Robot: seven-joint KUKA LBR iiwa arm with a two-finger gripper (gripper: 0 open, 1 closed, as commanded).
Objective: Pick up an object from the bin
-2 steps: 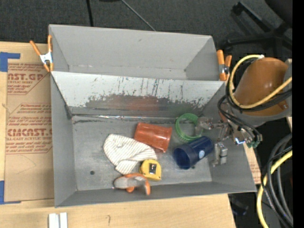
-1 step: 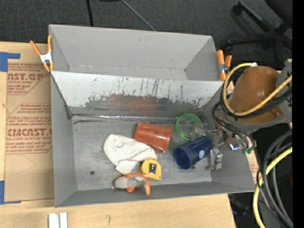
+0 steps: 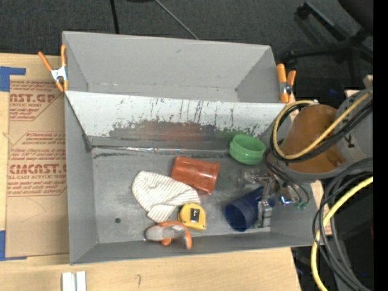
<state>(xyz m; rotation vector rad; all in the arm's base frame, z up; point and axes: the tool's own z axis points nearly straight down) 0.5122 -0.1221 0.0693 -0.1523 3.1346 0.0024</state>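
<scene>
My gripper (image 3: 265, 206) is low in the bin's front right corner. It sits against the right side of a dark blue cup (image 3: 240, 213) that lies on its side with its mouth towards the front. Whether the cup is gripped cannot be made out. A green round lid or bowl (image 3: 247, 148) lies just behind the gripper, by the back wall. Left of the blue cup, an orange-red cup (image 3: 195, 173) lies on its side.
A white cloth (image 3: 162, 194) is bunched in the middle of the bin. A yellow tape measure (image 3: 193, 216) lies at its front edge. An orange and white tool (image 3: 168, 233) rests along the front wall. The arm and its looped cables hang over the bin's right side.
</scene>
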